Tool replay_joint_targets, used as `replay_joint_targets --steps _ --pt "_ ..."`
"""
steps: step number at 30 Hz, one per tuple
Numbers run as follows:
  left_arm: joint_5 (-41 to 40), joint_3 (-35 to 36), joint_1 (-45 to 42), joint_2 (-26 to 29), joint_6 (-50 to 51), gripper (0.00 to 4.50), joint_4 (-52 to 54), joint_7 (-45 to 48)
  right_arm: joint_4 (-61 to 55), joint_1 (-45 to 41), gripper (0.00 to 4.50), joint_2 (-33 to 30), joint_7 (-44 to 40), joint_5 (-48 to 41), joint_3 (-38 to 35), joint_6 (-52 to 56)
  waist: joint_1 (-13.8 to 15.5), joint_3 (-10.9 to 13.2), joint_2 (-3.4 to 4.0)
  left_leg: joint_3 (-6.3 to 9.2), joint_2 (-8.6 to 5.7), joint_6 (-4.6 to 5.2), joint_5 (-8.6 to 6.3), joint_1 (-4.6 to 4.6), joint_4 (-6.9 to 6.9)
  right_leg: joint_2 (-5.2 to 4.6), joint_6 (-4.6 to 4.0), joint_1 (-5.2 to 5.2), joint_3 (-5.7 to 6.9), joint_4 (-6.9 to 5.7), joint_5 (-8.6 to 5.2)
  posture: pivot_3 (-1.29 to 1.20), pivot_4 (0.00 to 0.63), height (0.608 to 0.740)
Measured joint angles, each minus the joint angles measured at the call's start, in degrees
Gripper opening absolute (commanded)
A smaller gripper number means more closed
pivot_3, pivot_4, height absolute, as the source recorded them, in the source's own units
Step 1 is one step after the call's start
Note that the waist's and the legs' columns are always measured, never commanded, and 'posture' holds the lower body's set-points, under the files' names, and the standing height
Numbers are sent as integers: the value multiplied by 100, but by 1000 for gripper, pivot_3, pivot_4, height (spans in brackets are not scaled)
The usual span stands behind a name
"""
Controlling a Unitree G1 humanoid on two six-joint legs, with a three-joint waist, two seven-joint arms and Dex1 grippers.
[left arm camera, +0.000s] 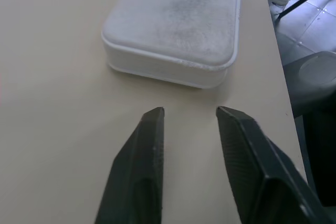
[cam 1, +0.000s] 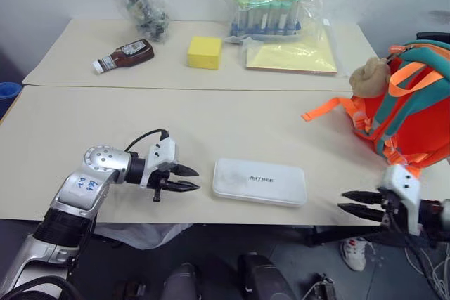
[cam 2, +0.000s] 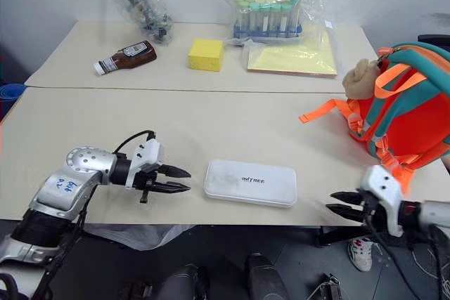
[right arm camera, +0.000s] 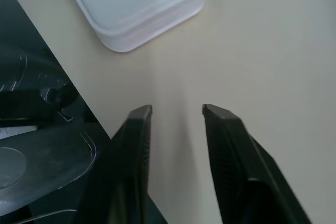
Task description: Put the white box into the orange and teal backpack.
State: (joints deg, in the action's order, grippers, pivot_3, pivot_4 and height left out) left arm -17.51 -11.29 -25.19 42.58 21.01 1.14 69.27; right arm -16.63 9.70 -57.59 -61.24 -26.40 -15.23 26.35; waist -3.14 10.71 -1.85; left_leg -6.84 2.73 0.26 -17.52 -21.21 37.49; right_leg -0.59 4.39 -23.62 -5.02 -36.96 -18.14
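Near edge of bench (cam 1: 84, 124): left end effector (cam 1: 191, 178) sits low over the surface, fingers parted by a narrow gap, nothing between them, tips aimed at the short end of the white box (cam 1: 259, 182). Clear strip of bench between tips and box; no contact. Left wrist view confirms: box end just ahead of the fingertips (left arm camera: 153, 116), apart from them.

Right end effector (cam 1: 353, 201) is at the bench's near edge on the other side of the box, fingers also parted by a small gap, empty, tips pointing toward the box's opposite short end. Farther from the box than the left one. In the right wrist view a box corner (right arm camera: 137, 3) lies ahead of the tips, not touching.

White box lies flat between the two end effectors, lettered face up, long side parallel to the bench edge.

Beyond the right end effector: orange and teal backpack (cam 1: 415, 103) stands upright at the bench's end, tan plush toy (cam 1: 370, 75) on its left side, orange strap (cam 1: 327, 110) trailing on the surface toward the left end effector.

Far bench, well apart from both end effectors: sauce bottle (cam 1: 124, 55) lying down, yellow sponge block (cam 1: 204, 53), bagged rack of tubes (cam 1: 268, 10), yellow sheet (cam 1: 292, 57), clear bag of items (cam 1: 143, 1).
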Motion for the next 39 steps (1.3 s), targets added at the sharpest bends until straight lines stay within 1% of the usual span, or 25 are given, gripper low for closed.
replay_joint_targets --steps 1,2,7,10,14,21,24,28,33,35,36,37,39 --pt "16 -49 -6 -69 -20 352 -5 17 67 -185 23 22 12 59 164 2 0 0 0 0 -1 0 0 -1 2 -1 0 0 0 0 0 0 150 740" --pt "54 -85 -19 -161 -37 17 -7 4 140 -387 0 54 38 126 325 3 6 0 0 0 0 0 0 -3 7 -2 0 -1 0 -3 0 0 150 740" --pt "432 -173 -160 -397 -38 17 -229 -367 479 -1141 0 325 296 509 968 34 10 0 0 0 1 1 -1 -5 30 -2 0 0 1 -16 0 0 150 740" --pt "563 -262 -247 -548 -18 17 -312 -505 594 -1423 0 463 387 631 1283 126 10 0 0 -1 1 3 -2 -6 42 -4 0 -1 0 -29 0 0 150 740" --pt "582 -288 -341 -653 33 17 -343 -538 640 -1805 0 679 463 679 1478 173 0 0 0 -1 2 3 -2 -3 51 -3 0 -2 -1 -47 0 0 150 740" --pt "600 -300 -329 -734 233 17 -273 -546 1159 -2365 0 1010 743 988 1605 148 3 0 0 0 0 3 0 -2 58 -5 -1 -3 1 -57 0 0 150 740" --pt "589 -251 -329 -611 565 548 -263 -597 1221 -2367 0 1013 752 1072 1637 118 3 0 0 0 2 3 0 -4 56 -3 -2 -5 1 -56 -1 0 150 740" --pt "264 95 -496 -569 1764 1751 -463 -746 1164 -2160 0 989 726 1070 1555 38 3 0 0 1 2 3 0 -4 56 -3 -2 -4 4 -58 -2 0 150 740" --pt "-712 631 -1183 -558 4454 3285 -926 -777 726 -1671 0 728 554 1010 1380 58 10 1 -1 8 -1 3 0 -7 62 -3 1 -5 10 -65 -3 0 150 740" --pt "-983 713 -1476 -606 5222 3979 -1107 -811 576 -1539 0 686 525 971 1324 105 10 1 -1 9 -1 1 1 -5 64 -2 2 -4 10 -66 -3 0 150 740" --pt "-1057 779 -1587 -666 5533 4235 -1206 -880 512 -1496 0 686 523 952 1293 119 11 1 -1 10 -2 -1 2 -5 64 -3 2 -4 10 -66 -3 0 150 740" --pt "-1106 782 -1720 -713 5796 4235 -1340 -956 474 -1483 0 686 526 944 1288 131 10 1 -2 10 -2 -2 3 -5 66 -3 2 -4 10 -69 -3 0 150 740" --pt "-1134 628 -1814 -749 5992 4235 -1351 -1021 416 -1468 0 687 539 940 1285 152 -15 2 -3 8 -2 -21 12 -2 66 -2 1 -5 6 -71 -3 0 150 740"
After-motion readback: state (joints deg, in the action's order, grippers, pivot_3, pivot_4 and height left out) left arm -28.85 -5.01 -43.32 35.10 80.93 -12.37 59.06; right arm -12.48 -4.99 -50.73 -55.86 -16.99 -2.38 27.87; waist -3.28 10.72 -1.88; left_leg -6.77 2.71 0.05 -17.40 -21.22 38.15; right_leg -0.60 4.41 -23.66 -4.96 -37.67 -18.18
